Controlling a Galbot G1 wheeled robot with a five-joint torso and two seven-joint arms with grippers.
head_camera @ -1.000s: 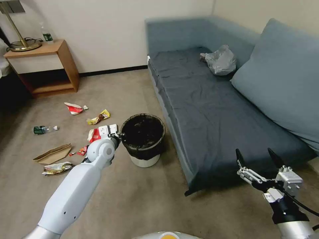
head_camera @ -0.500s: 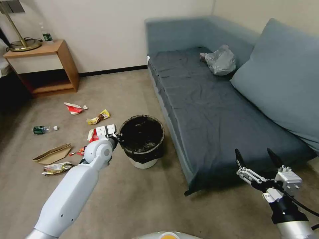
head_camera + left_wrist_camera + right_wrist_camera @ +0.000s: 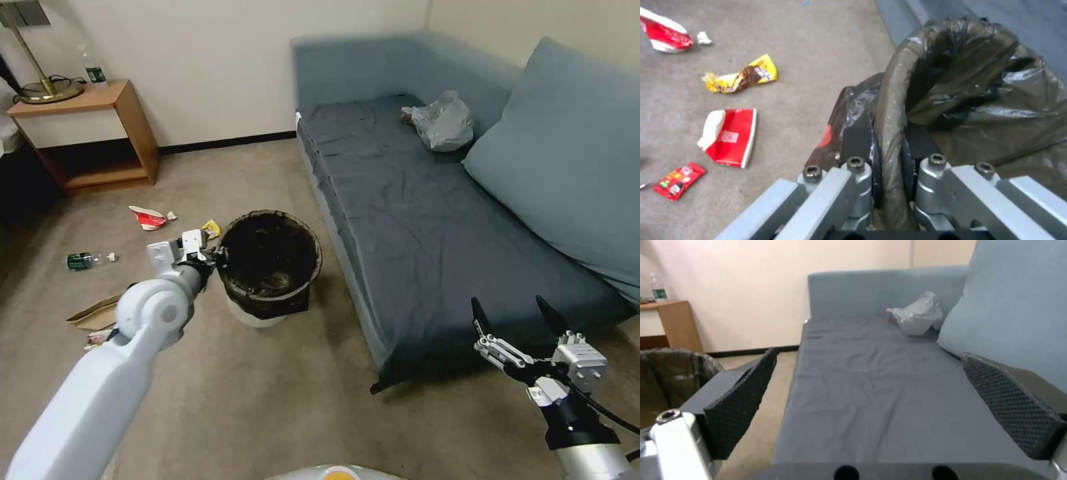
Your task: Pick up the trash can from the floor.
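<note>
Left gripper point(image 3: 217, 257) pinching trash can point(image 3: 270, 267) rim, left side

The floor point(image 3: 267, 400) is beige-grey carpet. Litter lies on it left of the trash can point(image 3: 270, 267): a red-and-white carton point(image 3: 148, 217), a yellow wrapper point(image 3: 211, 229), a green bottle point(image 3: 81, 260) on its side and a flat brown paper bag point(image 3: 93, 312). A wooden side table point(image 3: 100, 133) stands by the wall. A blue-grey sofa point(image 3: 427, 220) stands on the right, with a grey plastic bag point(image 3: 441, 121) on its seat.
</note>
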